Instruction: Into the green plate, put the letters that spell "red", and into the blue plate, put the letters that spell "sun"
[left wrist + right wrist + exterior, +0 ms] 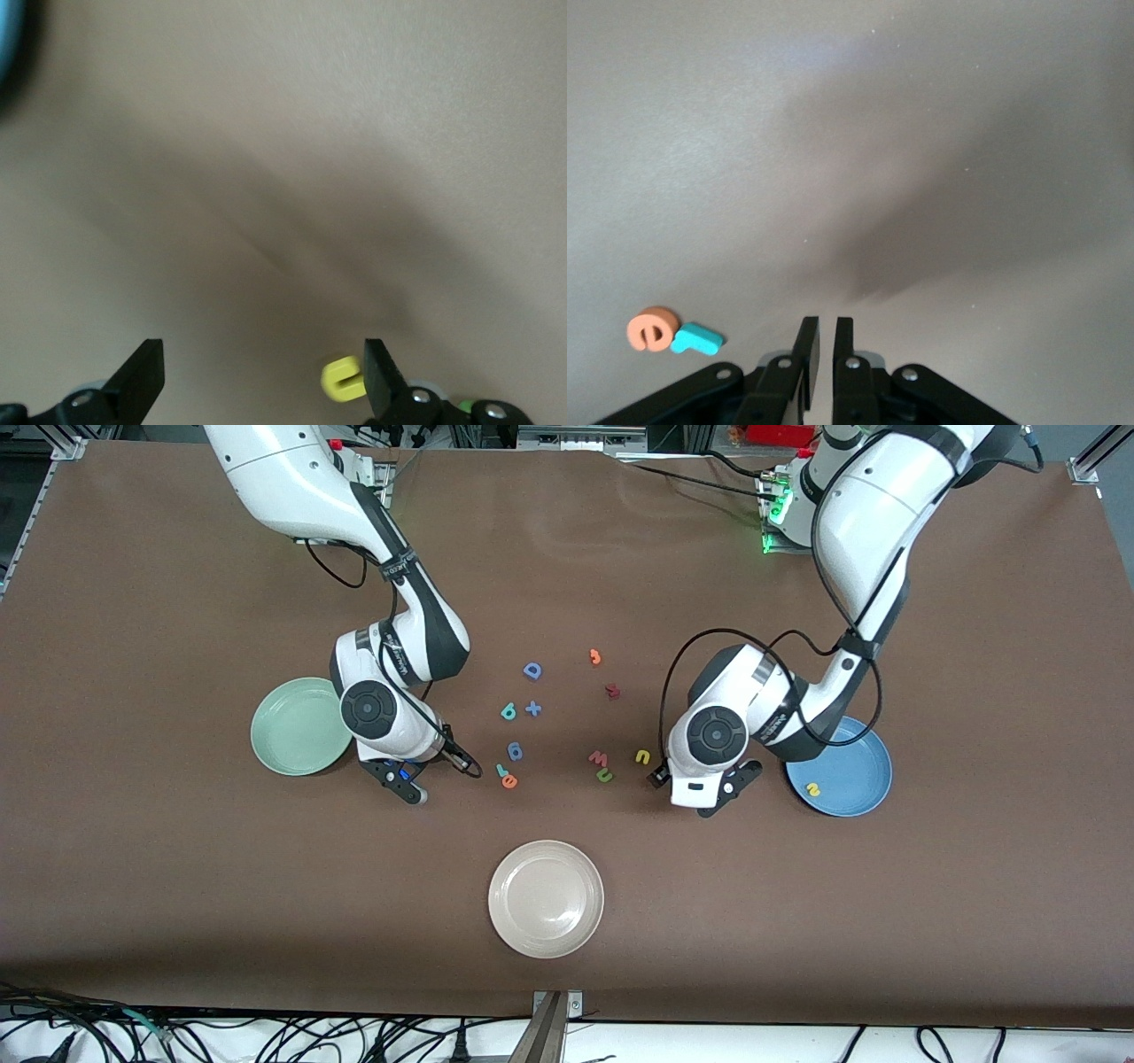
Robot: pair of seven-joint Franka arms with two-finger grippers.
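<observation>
Blue plate [855, 766] holds one yellow "s" [812, 788]; your green plate [297, 726] holds none. Left claw [263, 372] released, right claw [820, 350] clenched, gripping nothing.

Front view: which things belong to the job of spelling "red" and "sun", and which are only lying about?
Job: green plate, blue plate, teal r, orange e, teal d, yellow s, yellow arch, green arch.

Lying about: cream plate, blue D, blue plus, blue 6-like piece, pink w, dark red piece, small orange piece.
</observation>
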